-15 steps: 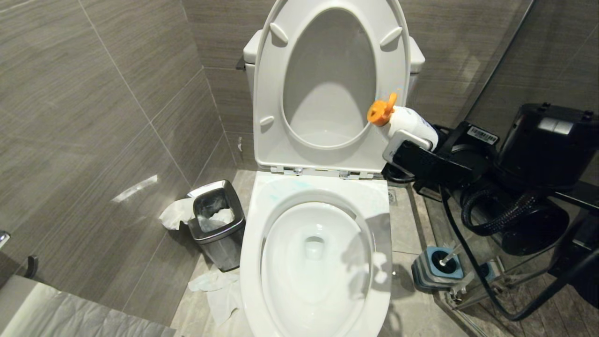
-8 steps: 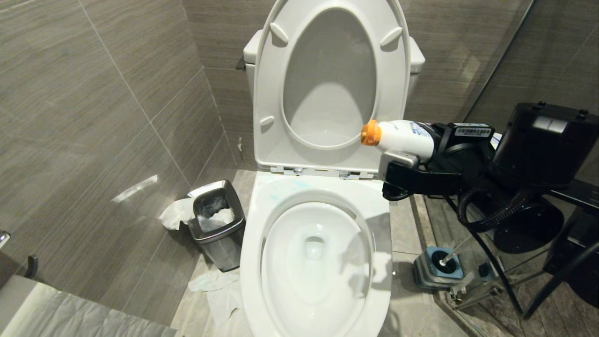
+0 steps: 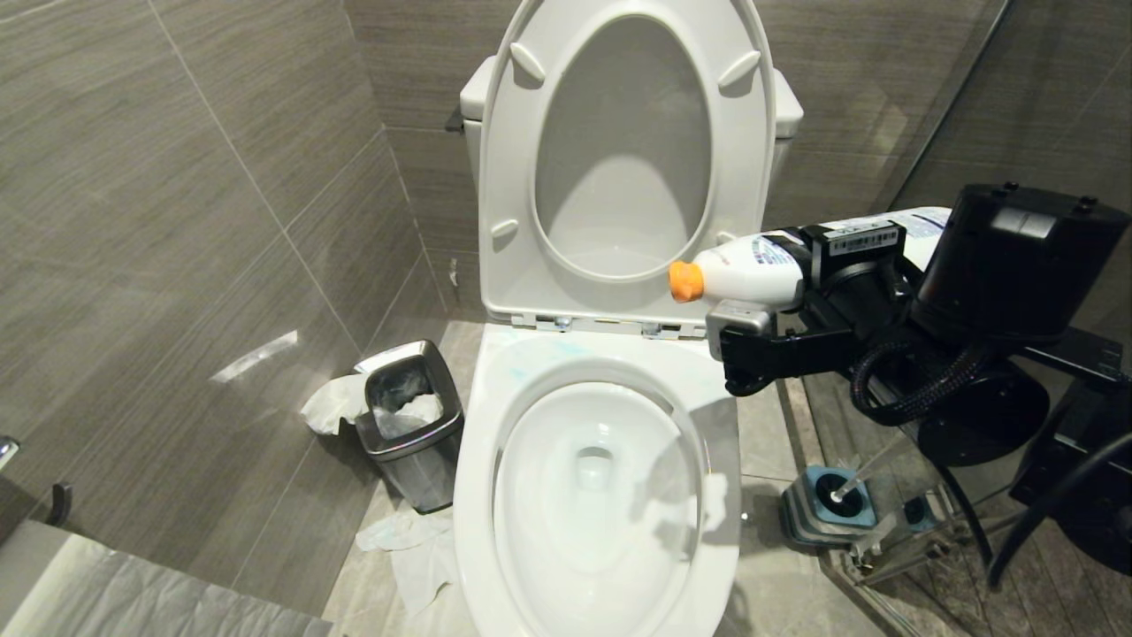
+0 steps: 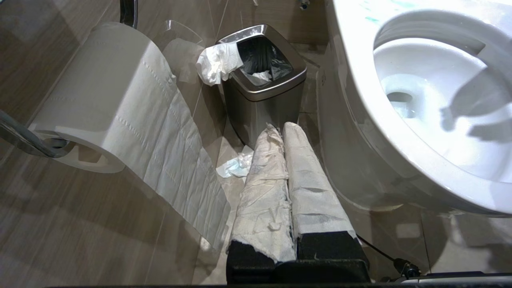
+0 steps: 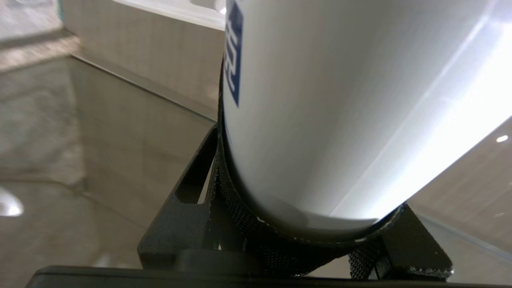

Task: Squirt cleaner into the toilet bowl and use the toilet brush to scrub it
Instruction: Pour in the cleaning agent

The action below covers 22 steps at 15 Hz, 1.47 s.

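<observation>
Left gripper (image 4: 290, 132): paper-wrapped fingers pressed together, empty, low beside the bowl's outer wall.
Toilet bowl (image 3: 478, 460): glossy white ceramic oval, seat and lid raised; faint turquoise cleaner smears (image 3: 539, 354) on the rear rim.
Toilet brush (image 3: 862, 469): slim translucent handle standing in its square blue-topped holder (image 3: 827, 504), on the floor right of the bowl.
Waste bin (image 3: 411, 425): small steel, left of the bowl.
Right gripper (image 3: 778, 292): clamped on white orange-capped bottle (image 3: 743, 270), lying roughly level, cap pointing toward the raised seat.
</observation>
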{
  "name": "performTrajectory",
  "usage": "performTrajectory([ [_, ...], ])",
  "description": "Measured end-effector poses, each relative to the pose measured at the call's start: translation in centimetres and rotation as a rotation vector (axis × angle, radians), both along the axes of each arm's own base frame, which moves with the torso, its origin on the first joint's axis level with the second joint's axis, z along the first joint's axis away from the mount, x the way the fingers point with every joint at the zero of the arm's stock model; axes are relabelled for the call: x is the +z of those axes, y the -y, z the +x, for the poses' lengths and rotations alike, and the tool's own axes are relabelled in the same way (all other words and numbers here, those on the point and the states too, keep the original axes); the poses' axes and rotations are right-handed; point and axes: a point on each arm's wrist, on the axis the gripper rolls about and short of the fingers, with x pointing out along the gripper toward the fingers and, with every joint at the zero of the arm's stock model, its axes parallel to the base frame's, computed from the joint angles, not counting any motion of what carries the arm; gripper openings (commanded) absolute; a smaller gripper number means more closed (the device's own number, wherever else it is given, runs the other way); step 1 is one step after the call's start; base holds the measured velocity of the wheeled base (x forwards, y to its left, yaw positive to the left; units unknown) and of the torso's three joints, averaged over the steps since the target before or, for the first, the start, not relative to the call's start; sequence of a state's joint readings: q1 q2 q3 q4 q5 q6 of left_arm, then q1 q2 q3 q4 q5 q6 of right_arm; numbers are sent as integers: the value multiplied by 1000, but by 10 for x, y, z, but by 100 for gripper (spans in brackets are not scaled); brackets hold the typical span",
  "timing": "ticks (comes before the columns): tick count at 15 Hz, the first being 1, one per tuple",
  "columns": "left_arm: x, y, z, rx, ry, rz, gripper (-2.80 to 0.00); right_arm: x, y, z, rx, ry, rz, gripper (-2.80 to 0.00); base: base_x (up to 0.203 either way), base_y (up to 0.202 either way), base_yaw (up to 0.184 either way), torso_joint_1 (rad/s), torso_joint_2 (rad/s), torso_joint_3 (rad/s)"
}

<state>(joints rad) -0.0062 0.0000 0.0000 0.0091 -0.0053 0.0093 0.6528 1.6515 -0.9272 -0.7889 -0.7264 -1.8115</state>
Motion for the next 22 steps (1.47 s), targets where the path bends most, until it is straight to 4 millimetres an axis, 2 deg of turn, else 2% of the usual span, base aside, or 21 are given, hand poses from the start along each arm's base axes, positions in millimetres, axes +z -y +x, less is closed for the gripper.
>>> performTrajectory([
  [14,0,0,0,0,0,0,-280,22,-18,10,9,55,-155,-280,0,0,0,0,0,0],
  [22,0,0,0,-1,0,0,-280,26,-29,17,22,74,-128,-280,0,0,0,0,0,0],
])
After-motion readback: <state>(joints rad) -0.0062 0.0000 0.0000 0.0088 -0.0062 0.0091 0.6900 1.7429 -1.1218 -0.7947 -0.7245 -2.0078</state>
